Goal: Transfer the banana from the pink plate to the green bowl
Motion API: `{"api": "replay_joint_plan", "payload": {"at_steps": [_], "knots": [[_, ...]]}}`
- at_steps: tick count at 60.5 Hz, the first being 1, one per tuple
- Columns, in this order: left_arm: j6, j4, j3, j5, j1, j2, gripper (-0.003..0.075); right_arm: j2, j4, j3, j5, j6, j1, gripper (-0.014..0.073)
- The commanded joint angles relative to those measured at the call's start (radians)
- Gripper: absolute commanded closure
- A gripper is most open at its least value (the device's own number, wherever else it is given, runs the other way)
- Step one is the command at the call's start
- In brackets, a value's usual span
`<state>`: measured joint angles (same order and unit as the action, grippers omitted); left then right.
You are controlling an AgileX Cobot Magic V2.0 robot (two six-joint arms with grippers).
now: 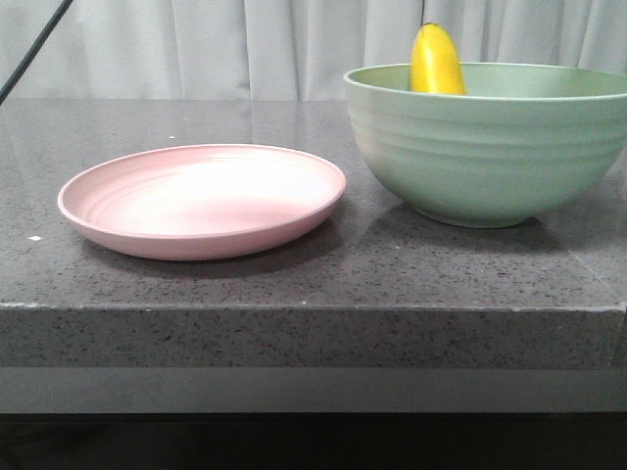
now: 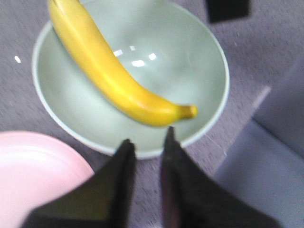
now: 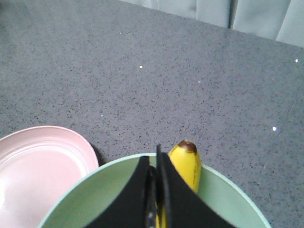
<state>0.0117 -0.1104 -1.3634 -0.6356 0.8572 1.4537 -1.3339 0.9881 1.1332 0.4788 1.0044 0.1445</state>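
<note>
The banana (image 1: pixel 436 61) lies inside the green bowl (image 1: pixel 485 147), with one end sticking up over the far rim. The pink plate (image 1: pixel 201 196) sits empty to the left of the bowl. Neither gripper shows in the front view. In the left wrist view my left gripper (image 2: pixel 147 137) is open and empty, above the bowl's (image 2: pixel 190 61) near rim, with the banana (image 2: pixel 114 76) beyond it and the plate (image 2: pixel 33 171) beside it. In the right wrist view my right gripper (image 3: pixel 154 156) is shut, above the bowl (image 3: pixel 95 194); the banana (image 3: pixel 185 164) leans on the rim just behind the fingers, and the plate (image 3: pixel 38 166) shows too.
Plate and bowl stand on a grey speckled stone counter (image 1: pixel 313 274) whose front edge is close to the camera. A pale curtain (image 1: pixel 245 44) hangs behind.
</note>
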Motion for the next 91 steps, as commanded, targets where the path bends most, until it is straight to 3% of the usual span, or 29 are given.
{"api": "replay_joint_plan", "payload": {"at_steps": [1,15,26,36,53,64,78,91], "knots": [[-0.003,0.027,-0.034,0.139,-0.041,-0.038,0.0741,0.062,0.033,0.034,-0.027,0.003,-0.004,0.0655],[-0.012,0.031,-0.032,0.214,-0.328,-0.093,0.0741,0.162,0.032,0.033,-0.104,-0.202,-0.097,0.0655],[-0.012,0.053,0.038,0.232,-0.533,-0.234,0.0741,0.272,0.032,-0.011,-0.147,-0.209,-0.16,0.0655],[-0.012,0.054,0.212,0.287,-0.633,-0.435,0.0741,0.395,0.032,-0.111,-0.162,-0.166,-0.145,0.0655],[-0.012,0.042,0.604,0.346,-0.654,-0.836,0.0741,0.672,0.047,-0.359,-0.182,-0.1,0.005,0.0655],[-0.012,0.036,0.835,0.342,-0.654,-1.089,0.0741,0.893,0.047,-0.574,-0.207,-0.096,0.019,0.0655],[-0.012,-0.014,0.952,0.327,-0.654,-1.299,0.0741,1.141,0.047,-0.777,-0.256,-0.096,0.019,0.0655],[-0.012,-0.014,0.958,0.327,-0.654,-1.326,0.0741,1.187,0.049,-0.807,-0.246,-0.097,0.019,0.0655]]}}
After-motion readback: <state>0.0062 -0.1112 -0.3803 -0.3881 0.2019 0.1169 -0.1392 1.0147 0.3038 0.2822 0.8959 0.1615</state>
